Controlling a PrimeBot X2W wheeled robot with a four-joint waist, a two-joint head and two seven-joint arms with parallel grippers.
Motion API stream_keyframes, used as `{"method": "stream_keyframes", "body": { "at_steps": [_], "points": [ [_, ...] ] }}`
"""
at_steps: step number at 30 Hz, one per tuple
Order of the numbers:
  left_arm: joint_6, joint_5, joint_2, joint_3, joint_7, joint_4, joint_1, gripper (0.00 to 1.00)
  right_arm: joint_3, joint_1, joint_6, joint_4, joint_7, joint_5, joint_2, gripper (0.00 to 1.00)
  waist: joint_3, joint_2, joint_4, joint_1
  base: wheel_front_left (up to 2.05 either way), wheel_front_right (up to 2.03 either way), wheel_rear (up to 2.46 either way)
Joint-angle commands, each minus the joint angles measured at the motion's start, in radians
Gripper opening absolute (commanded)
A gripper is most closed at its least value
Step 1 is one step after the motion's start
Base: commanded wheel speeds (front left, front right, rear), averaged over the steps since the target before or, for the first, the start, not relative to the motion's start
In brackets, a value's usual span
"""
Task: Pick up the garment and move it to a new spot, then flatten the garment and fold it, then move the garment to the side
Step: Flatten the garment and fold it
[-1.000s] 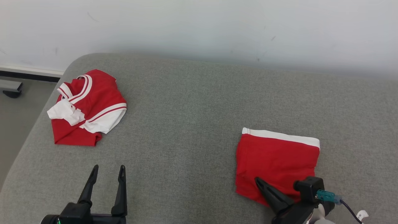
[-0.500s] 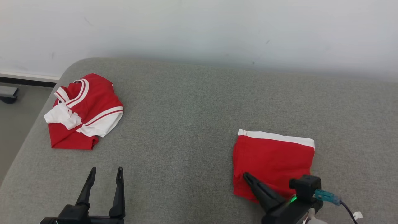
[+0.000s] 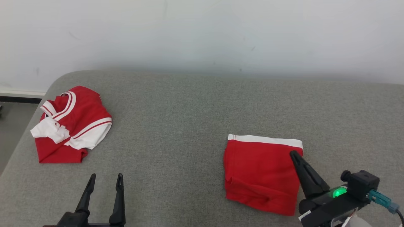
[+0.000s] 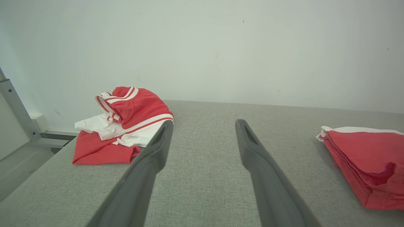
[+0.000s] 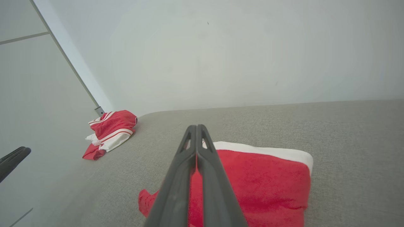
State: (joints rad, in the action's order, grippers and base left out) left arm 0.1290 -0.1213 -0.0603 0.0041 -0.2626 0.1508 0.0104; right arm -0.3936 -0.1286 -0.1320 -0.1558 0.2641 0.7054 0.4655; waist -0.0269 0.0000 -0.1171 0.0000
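The folded red garment (image 3: pixel 260 176) lies on the right part of the grey padded surface (image 3: pixel 176 126), with its white band along the far edge. The right claw (image 3: pixel 294 154) is closed with nothing in it. Its tip points away from the robot over the garment's right border, near the white band, but whether it touches the cloth cannot be told. The garment therefore spreads mostly to the left of this claw, and the right arm is clearly the nearer one for moving it aside. The left claw (image 3: pixel 106 176) stands open and empty, well apart from it and closer to the crumpled red and white garment (image 3: pixel 71 126) at the far left.
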Motion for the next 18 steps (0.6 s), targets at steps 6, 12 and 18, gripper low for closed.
{"method": "stream_keyframes", "body": {
  "at_steps": [6,12,18],
  "points": [
    [-0.004,0.007,0.000,0.007,-0.003,-0.004,-0.020,1.00,0.164,0.089,0.002,0.025,0.000,-0.069,-0.051,0.00,0.026,0.0000,0.037,0.0000,0.00,0.00,0.00],
    [-0.003,0.003,-0.008,0.014,-0.003,-0.001,-0.028,1.00,0.260,0.173,0.002,0.057,0.000,-0.155,-0.094,0.00,0.042,0.0000,0.055,0.0000,0.00,0.00,0.00],
    [-0.004,0.009,-0.010,0.021,-0.003,-0.011,-0.042,1.00,0.332,0.238,0.002,0.084,0.000,-0.230,-0.148,0.00,0.060,0.0000,0.068,0.0000,0.00,0.00,0.00]
  ]
}}
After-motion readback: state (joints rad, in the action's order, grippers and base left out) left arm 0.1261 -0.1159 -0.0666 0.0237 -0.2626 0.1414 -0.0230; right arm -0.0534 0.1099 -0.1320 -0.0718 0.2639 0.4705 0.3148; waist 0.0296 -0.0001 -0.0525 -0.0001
